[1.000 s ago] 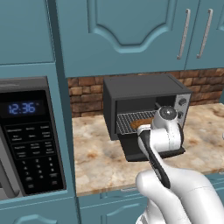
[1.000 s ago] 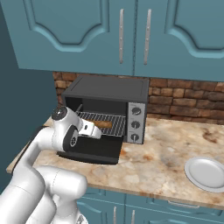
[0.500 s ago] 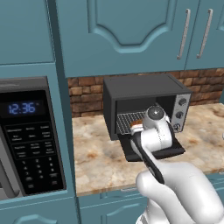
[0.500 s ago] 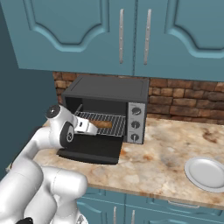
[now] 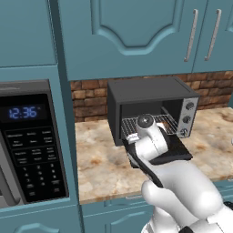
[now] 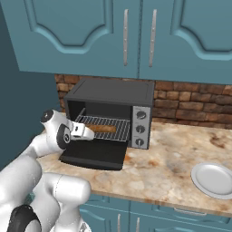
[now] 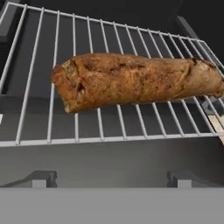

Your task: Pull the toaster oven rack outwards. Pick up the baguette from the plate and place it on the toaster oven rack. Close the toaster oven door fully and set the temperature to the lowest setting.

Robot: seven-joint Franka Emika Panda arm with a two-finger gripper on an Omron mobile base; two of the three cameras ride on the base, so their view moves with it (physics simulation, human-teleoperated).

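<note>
Found the baguette (image 7: 131,83) lying on the toaster oven rack (image 7: 39,118), toward 12 o'clock from the gripper (image 6: 89,133). Gripper spread wide, holding nothing. Judged the toaster oven door (image 6: 97,155), hanging flat-open, stiff and hinged: best pushed up from its free front edge.

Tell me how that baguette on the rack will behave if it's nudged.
The baguette looks round and crusty, so it would probably stay stiff and might roll across the rack's wires. Its rough crust suggests it won't slip easily.
</note>
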